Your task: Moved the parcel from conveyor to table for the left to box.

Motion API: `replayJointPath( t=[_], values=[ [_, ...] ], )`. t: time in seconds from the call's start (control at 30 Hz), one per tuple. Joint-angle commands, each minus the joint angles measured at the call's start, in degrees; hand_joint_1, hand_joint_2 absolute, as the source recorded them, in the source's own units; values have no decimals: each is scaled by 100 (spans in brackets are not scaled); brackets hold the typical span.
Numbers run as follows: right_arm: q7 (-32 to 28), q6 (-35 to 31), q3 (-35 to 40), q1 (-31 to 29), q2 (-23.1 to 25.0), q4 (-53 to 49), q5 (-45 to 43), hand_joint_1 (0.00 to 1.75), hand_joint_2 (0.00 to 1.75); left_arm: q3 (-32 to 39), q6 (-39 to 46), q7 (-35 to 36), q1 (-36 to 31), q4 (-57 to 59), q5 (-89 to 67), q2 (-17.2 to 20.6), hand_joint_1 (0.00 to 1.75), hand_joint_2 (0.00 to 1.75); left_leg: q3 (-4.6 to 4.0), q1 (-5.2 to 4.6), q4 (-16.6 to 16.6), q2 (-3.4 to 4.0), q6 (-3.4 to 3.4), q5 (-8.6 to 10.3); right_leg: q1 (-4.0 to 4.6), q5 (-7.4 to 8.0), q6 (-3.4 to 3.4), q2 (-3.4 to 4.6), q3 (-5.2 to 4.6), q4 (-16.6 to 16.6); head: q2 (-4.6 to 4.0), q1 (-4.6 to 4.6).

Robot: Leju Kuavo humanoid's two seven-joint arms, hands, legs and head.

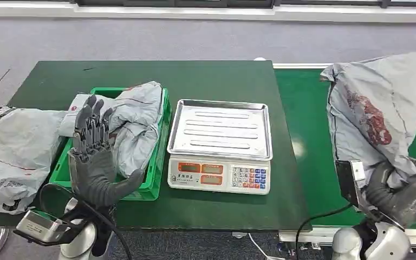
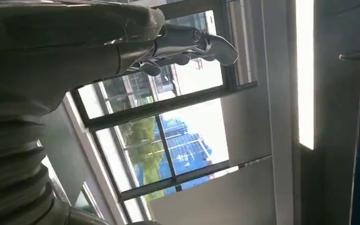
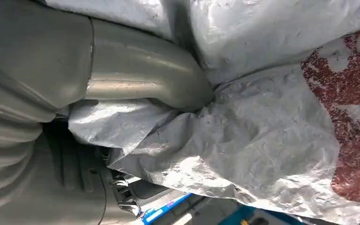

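1. The right hand (image 1: pixel 398 192) sits at the near right edge of the head view, over the green conveyor belt (image 1: pixel 309 135). Its dark fingers are closed around the lower end of the grey crumpled plastic mailer parcel (image 1: pixel 376 111).
2. In the right wrist view the thick grey thumb (image 3: pixel 145 79) presses into a fold of the parcel (image 3: pixel 262 131), and the film bunches around its tip. The other fingers are hidden behind the film.
3. The parcel stands upright above the right hand, over the belt. Its skin is grey, wrinkled and glossy, with a red printed mark on the side; the mark cannot be read.
4. The left hand (image 1: pixel 95 157) is raised at the near left, palm open, fingers straight and apart, holding nothing.
5. Just beyond the left hand, a green plastic crate (image 1: pixel 154 173) rests on the dark green table (image 1: pixel 195 78) and contains another grey mailer bag (image 1: pixel 135 122).
6. A third grey mailer bag (image 1: pixel 11 149) lies on the table to the left of the crate.
7. An electronic scale with a steel tray (image 1: pixel 220 130) stands right of the crate. Its display and keypad are too small to read.
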Motion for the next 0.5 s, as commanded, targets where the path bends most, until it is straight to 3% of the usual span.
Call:
replayJointPath(
  t=[0.03, 0.23, 0.5],
  values=[
    [-304, 15, 402, -41, 138, -324, -186, 175, 175, -208, 85, 24, -141, 182, -28, 250, 0, 175, 25, 1, -13, -2, 5, -6, 5, -6, -17, -5, 25, -12, 0, 0],
    [2, 15, 855, -347, 138, 184, 363, 175, 175, -240, 62, 24, -236, 270, 12, 234, 0, 175, 17, 2, -8, 14, 4, -2, 5, 2, -14, 13, 11, -6, 0, 0],
    [-109, 15, 889, -622, 129, 981, 434, 175, 175, -223, -3, 24, -249, 338, 56, 219, 0, 175, 13, 2, -7, 10, 3, -2, 4, 2, -8, 7, 14, -6, 0, 0]
  ],
)
